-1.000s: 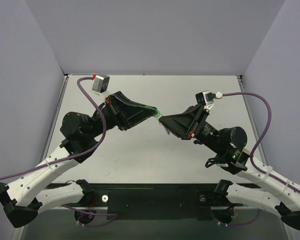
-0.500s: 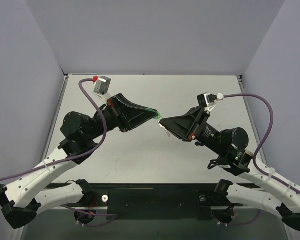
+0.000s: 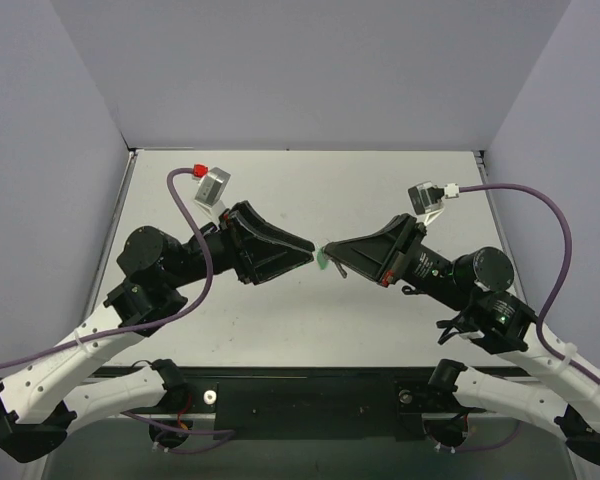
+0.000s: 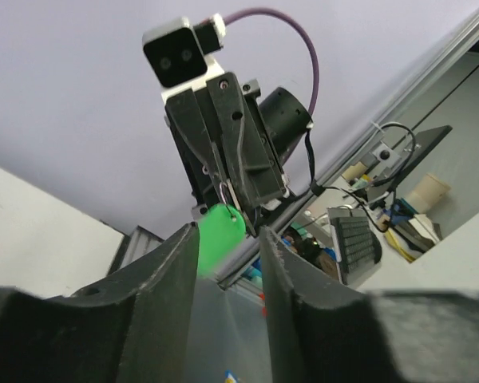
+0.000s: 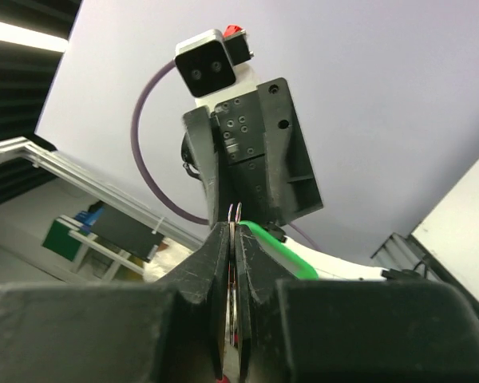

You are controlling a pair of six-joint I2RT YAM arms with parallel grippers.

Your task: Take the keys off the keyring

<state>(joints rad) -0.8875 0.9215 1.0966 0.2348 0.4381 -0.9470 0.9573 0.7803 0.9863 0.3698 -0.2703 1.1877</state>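
Note:
Above the middle of the table the two grippers meet tip to tip. My right gripper [image 3: 327, 249] [image 5: 233, 233] is shut on the thin wire ring [image 5: 233, 212] [image 4: 226, 194] of the keyring. Its bright green tag [image 3: 323, 263] [image 4: 221, 233] [image 5: 283, 249] hangs just below and beside those fingertips. My left gripper [image 3: 311, 256] [image 4: 227, 239] is open, its fingers [image 4: 164, 279] apart with nothing between them, and the tag sits just beyond their tips. I cannot pick out the small silver key for certain; a thin metal sliver shows deep between the right jaws.
The grey tabletop [image 3: 280, 320] lies under both arms, walled by pale panels at the back and sides. Purple cables [image 3: 185, 215] loop off each wrist camera. The black base rail [image 3: 310, 395] runs along the near edge.
My left gripper has opened, let go of the green tag and dropped slightly lower. The right gripper stays shut on the ring and has shifted a little lower.

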